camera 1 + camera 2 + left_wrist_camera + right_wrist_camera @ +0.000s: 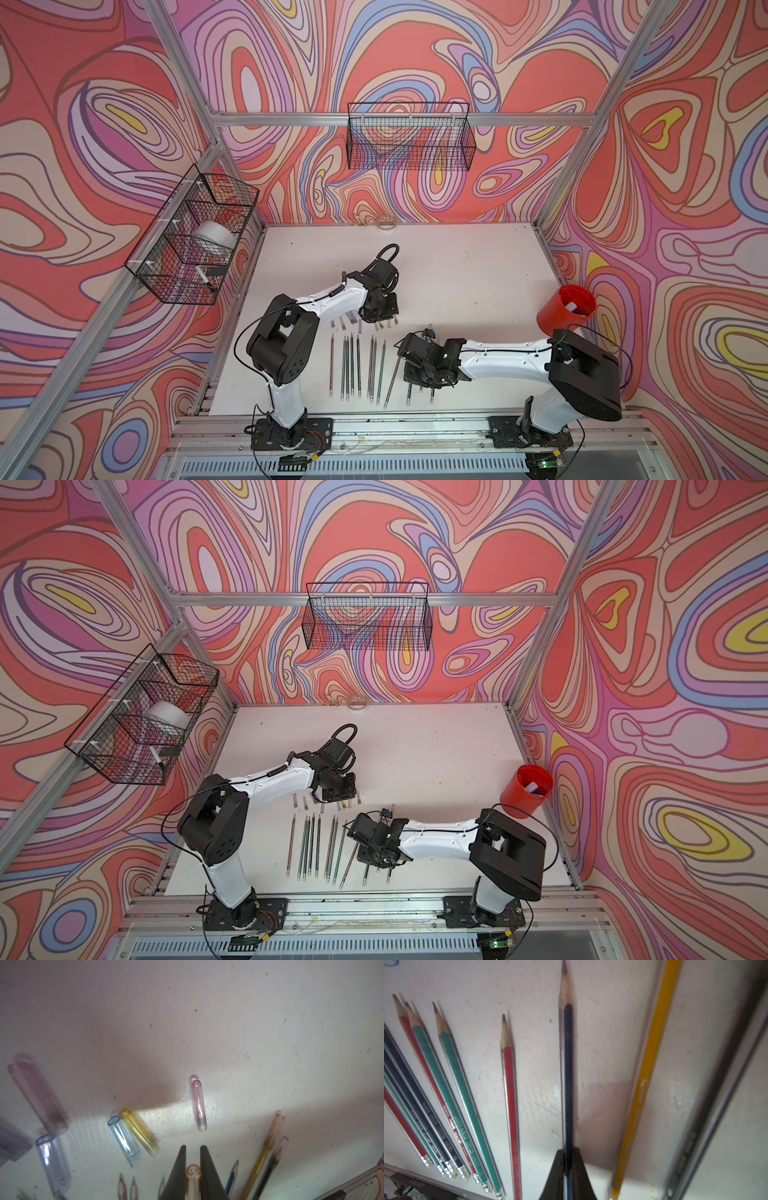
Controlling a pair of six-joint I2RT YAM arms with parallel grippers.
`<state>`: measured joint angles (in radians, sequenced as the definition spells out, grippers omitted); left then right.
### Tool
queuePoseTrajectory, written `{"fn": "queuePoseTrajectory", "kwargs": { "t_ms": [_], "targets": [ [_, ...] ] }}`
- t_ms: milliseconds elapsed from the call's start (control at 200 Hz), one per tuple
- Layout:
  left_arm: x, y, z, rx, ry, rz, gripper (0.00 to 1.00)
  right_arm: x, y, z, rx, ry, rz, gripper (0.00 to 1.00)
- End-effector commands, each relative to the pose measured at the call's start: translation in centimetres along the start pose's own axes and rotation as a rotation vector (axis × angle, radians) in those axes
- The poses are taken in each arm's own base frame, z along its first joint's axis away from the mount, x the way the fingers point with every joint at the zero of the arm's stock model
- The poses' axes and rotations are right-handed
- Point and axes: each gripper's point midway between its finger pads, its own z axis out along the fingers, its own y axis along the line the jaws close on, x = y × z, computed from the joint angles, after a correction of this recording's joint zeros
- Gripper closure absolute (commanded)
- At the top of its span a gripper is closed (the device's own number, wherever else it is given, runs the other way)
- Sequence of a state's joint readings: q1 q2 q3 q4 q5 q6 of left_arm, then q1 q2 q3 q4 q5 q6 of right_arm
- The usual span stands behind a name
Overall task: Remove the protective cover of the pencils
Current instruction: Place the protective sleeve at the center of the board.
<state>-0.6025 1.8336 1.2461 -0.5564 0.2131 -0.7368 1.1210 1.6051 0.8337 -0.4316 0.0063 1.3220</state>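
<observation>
Orange-tinted cover [193, 1172] sits pinched in the left jaws, apart from the bare-tipped dark-blue pencil [568, 1064] clamped in the right jaws, so this pull seems done and next comes dropping it among the loose caps [199, 1105] on the bench [270, 1022].

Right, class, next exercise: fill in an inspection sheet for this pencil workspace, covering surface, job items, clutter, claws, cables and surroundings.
Surface: white tabletop, scuffed, dark specks.
Pencils: bare-tipped row lying flat; yellow pencil and black pencil still capped.
Covers: loose covers lying past the tips.
Clutter: red cup beside the right arm; clear round dish at the far edge.
Claws: left claw shut on orange cover; right claw shut on dark blue pencil.
Cables: black cable loops over the left wrist.
Surroundings: patterned walls; wire baskets, one holding a white roll.
</observation>
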Motion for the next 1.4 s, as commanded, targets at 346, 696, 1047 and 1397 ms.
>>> {"fn": "queuePoseTrajectory", "kwargs": {
  "t_ms": [346, 696, 1047, 1397],
  "targets": [
    [-0.1, 0.7, 2.5, -0.065, 0.036, -0.013, 0.97, -0.1, 1.5, -1.0, -0.021, -0.004, -0.022, 0.84],
    [-0.5, 0.6, 2.8, -0.071, 0.029, -0.009, 0.85, -1.0, 2.1, -3.1, -0.021, -0.046, -0.031, 0.74],
    [-0.8, 0.9, 4.0, -0.087, 0.031, -0.025, 0.76, -2.8, -1.5, -7.2, 0.054, -0.174, 0.005, 0.71],
    [-0.5, 0.9, 3.7, -0.081, 0.034, -0.032, 0.68, -2.8, -1.7, -5.7, 0.082, -0.145, 0.006, 0.73]
  ]
}}
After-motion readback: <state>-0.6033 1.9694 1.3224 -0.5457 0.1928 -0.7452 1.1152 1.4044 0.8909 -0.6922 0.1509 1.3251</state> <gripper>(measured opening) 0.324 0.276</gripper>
